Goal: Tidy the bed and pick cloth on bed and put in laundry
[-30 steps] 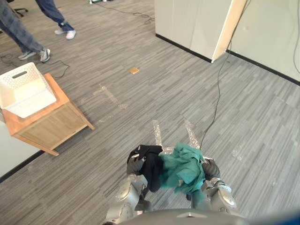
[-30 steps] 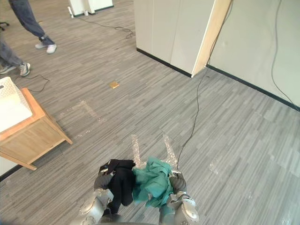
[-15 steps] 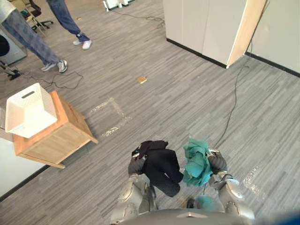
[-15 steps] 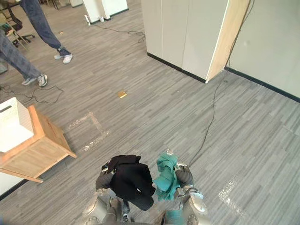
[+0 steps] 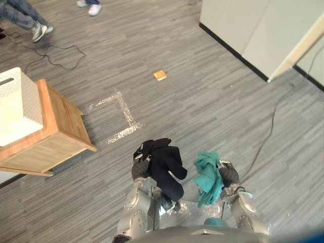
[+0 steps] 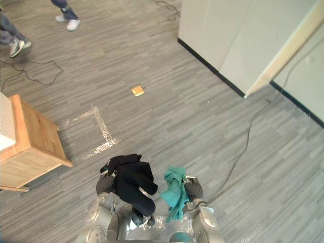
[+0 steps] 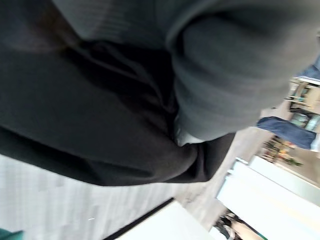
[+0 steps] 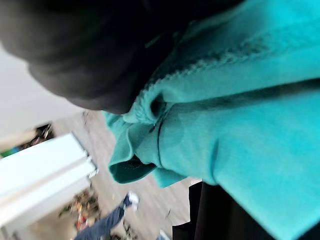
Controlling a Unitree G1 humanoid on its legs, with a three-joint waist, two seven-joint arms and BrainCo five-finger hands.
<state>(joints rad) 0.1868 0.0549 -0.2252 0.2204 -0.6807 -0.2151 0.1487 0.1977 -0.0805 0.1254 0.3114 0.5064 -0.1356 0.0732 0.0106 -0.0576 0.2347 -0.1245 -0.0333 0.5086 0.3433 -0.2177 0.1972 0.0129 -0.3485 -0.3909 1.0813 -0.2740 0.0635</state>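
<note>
The black cloth hangs from the left hand, low in the near middle of the scene. The teal cloth hangs from the right hand just to its right. A second ago the two cloths were bunched together and touching. Half a second ago they had parted, and now a strip of bare floor shows between them. Each cloth drapes over the front of its hand, and each hand is closed on its cloth. In the left wrist view, dark folds lie right across the picture. In the right wrist view, teal folds do the same, with a dark mass beside them.

The whole picture has shifted since the earlier frames, so the camera has turned and the furniture has not moved.

The white laundry basket stands on the wooden table at the far left, well apart from both cloths. The picture's edge cuts it off. Its perforated side wall faces right, and I cannot tell what lies inside.

Between the table and the hands, strips of silver tape mark a corner on the grey plank floor. Farther off lies a small yellow square. At the far left, a person's shoe stands near a thin cable, and another shoe shows at the top edge. A white cabinet with a black base strip stands at the far right.
</note>
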